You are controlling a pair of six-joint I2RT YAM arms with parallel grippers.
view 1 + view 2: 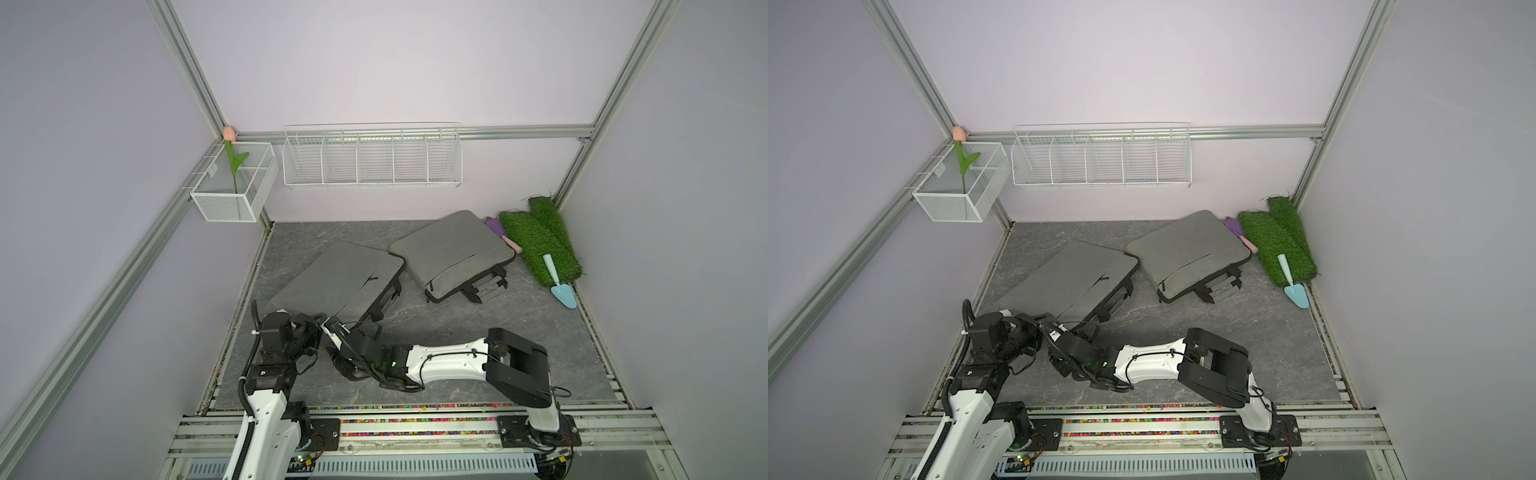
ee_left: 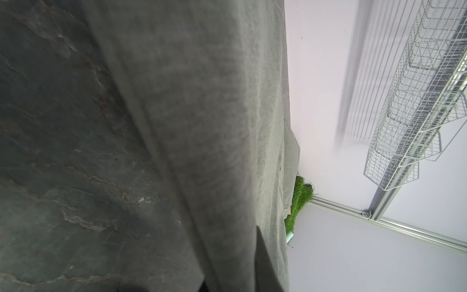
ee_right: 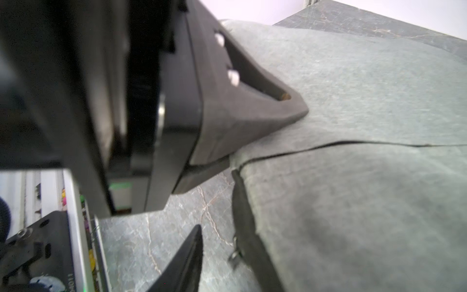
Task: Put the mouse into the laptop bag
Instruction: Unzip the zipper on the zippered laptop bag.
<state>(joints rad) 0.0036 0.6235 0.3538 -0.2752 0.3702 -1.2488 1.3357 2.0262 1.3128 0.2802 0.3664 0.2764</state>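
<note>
The mouse is out of view in every frame. A grey laptop bag (image 1: 336, 278) with black zip edging lies on the dark marbled floor at left centre, in both top views (image 1: 1071, 276). My left gripper (image 1: 320, 319) is shut on its near corner; in the right wrist view the black fingers (image 3: 252, 118) clamp the fabric above and below. My right gripper (image 1: 334, 328) is right beside that corner. One of its fingers (image 3: 187, 263) stands apart from the bag's black edge, with the zip pull (image 3: 235, 255) in the gap; the other finger is hidden.
A second grey bag (image 1: 453, 253) lies further back right. Green turf rolls (image 1: 540, 245), a blue trowel (image 1: 561, 286) and a purple trowel (image 1: 500, 232) sit by the right wall. A wire shelf (image 1: 372, 160) and a mesh basket (image 1: 232, 199) with a tulip hang on the walls.
</note>
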